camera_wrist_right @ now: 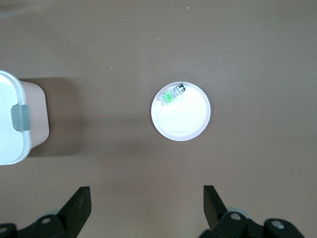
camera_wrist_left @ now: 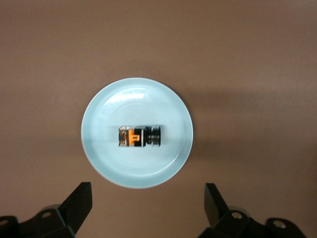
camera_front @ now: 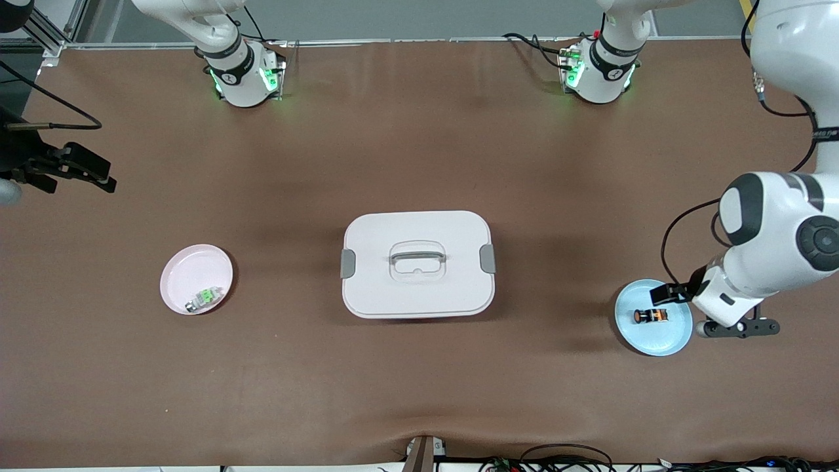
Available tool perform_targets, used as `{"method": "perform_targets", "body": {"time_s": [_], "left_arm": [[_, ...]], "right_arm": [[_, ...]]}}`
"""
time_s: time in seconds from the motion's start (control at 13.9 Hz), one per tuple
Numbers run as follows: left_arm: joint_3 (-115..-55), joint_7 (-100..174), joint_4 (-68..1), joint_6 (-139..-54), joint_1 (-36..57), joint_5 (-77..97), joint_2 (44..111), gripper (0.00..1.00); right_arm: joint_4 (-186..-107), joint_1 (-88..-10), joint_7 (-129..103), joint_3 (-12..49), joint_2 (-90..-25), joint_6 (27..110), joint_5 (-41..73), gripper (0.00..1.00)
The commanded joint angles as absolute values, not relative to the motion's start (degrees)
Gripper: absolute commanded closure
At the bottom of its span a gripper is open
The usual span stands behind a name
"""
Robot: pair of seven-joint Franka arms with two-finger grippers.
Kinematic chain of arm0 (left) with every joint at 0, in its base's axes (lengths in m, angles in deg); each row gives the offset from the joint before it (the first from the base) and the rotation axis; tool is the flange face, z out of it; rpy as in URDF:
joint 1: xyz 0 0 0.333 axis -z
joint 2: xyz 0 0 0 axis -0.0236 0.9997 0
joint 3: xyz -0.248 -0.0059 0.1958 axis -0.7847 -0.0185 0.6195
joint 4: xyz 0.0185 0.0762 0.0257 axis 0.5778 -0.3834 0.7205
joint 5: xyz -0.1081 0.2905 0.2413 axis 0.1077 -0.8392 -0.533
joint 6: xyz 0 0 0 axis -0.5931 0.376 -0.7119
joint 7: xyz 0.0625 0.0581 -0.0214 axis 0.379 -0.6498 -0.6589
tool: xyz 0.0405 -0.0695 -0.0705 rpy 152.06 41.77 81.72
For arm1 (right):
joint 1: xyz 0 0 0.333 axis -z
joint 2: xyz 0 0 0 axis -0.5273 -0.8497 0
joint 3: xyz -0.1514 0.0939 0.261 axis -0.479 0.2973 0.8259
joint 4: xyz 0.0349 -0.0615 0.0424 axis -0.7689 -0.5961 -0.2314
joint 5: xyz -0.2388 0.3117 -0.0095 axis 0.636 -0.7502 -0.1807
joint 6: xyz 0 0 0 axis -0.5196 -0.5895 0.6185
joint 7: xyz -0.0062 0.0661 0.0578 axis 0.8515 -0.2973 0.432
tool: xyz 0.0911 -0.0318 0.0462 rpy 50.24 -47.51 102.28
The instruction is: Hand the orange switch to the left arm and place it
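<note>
The orange switch (camera_front: 651,316) (camera_wrist_left: 139,137), a small black part with an orange end, lies on its side in the middle of a light blue plate (camera_front: 655,337) (camera_wrist_left: 138,166) at the left arm's end of the table. My left gripper (camera_front: 668,293) (camera_wrist_left: 147,192) hangs open just off that plate's rim, with nothing between its fingers. The white lidded box (camera_front: 417,264) (camera_wrist_right: 12,121) with grey clasps stands at the table's middle. My right gripper (camera_front: 98,176) (camera_wrist_right: 147,194) waits open and empty, high over the right arm's end of the table.
A pink plate (camera_front: 190,269) (camera_wrist_right: 185,121) holds a small green-and-silver part (camera_front: 202,299) (camera_wrist_right: 171,95) between the box and the right arm's end. Brown table surface surrounds both plates and the box.
</note>
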State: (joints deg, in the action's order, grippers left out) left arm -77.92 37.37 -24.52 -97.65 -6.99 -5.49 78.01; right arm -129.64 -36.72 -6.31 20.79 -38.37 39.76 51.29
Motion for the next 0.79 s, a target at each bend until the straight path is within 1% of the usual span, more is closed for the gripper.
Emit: {"method": "perform_targets", "body": {"time_s": [0.0,0.14,0.5,0.72], "left_arm": [[-78.13,38.56,-25.99,-93.18,-7.35,-5.59,72.91,0.00],[-78.21,38.38,-28.00,-92.99,-7.35,-5.59,69.67,0.00],[-78.13,38.29,-37.13,-92.99,-7.70,-1.30,56.93,0.00],[-78.13,38.03,-40.22,-92.90,-7.44,-0.41,52.08,0.00]], "right_arm": [[-129.92,-37.18,-5.68,20.89,-37.48,39.31,52.13,0.00],[-129.92,-37.27,-5.60,20.89,-37.31,39.31,52.13,0.00],[-129.93,-37.36,-5.51,20.98,-37.22,39.66,52.48,0.00],[-129.84,-37.01,-5.95,20.72,-37.31,39.92,52.75,0.00]]}}
